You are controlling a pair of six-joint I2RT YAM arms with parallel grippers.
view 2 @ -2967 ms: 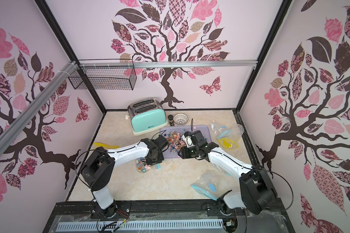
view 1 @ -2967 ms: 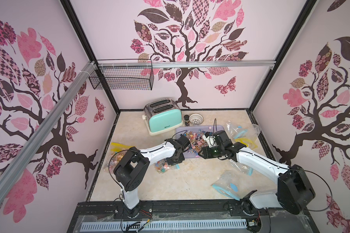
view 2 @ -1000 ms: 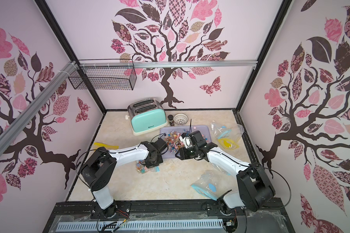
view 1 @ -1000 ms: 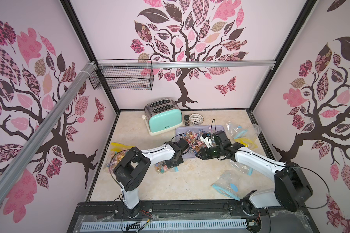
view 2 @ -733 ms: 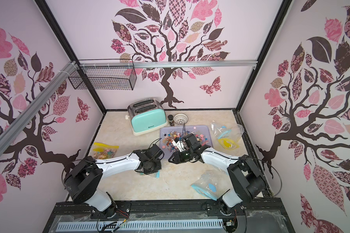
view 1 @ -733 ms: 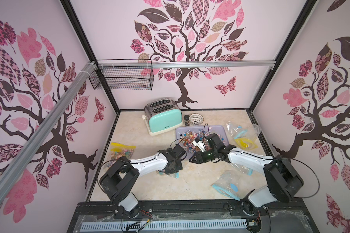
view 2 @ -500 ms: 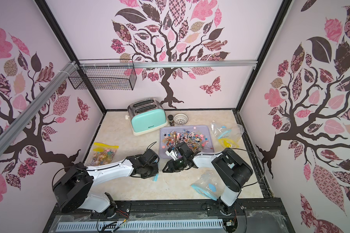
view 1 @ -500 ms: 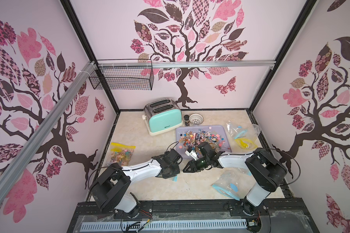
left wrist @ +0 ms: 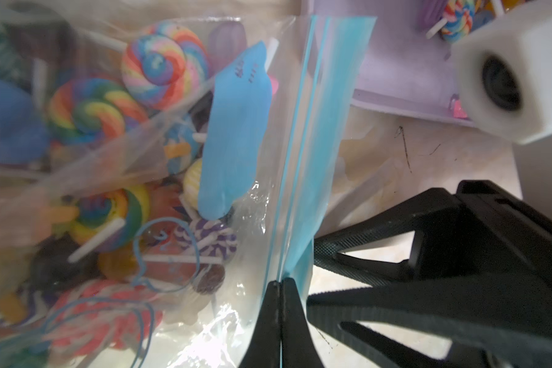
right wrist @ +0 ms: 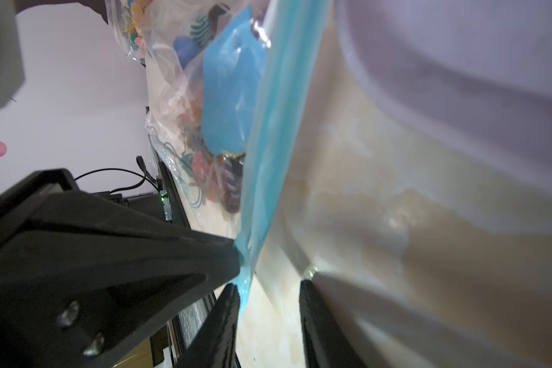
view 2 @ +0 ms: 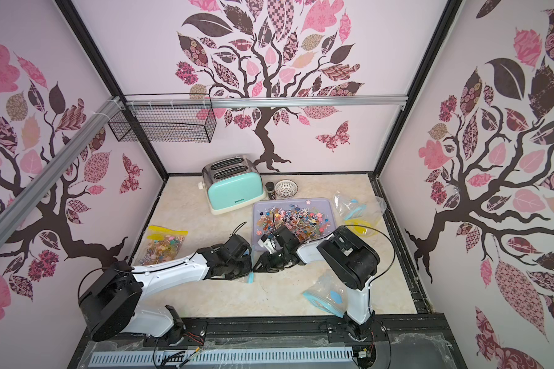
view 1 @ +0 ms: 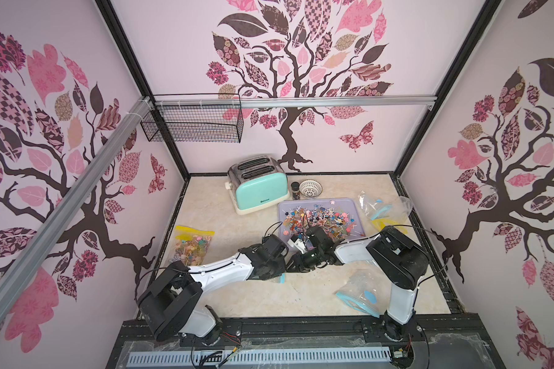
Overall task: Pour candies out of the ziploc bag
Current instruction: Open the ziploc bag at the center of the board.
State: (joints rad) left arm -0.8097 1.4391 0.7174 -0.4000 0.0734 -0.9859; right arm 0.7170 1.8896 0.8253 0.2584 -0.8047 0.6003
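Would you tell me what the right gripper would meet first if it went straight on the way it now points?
The right gripper would probably meet the blue zip strip of the bag first; it lies just ahead beside one finger, pinched by the left gripper.

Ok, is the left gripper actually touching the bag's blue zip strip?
Touching. The left wrist view shows the left gripper pinched shut on the blue zip strip of the ziploc bag, with no gap.
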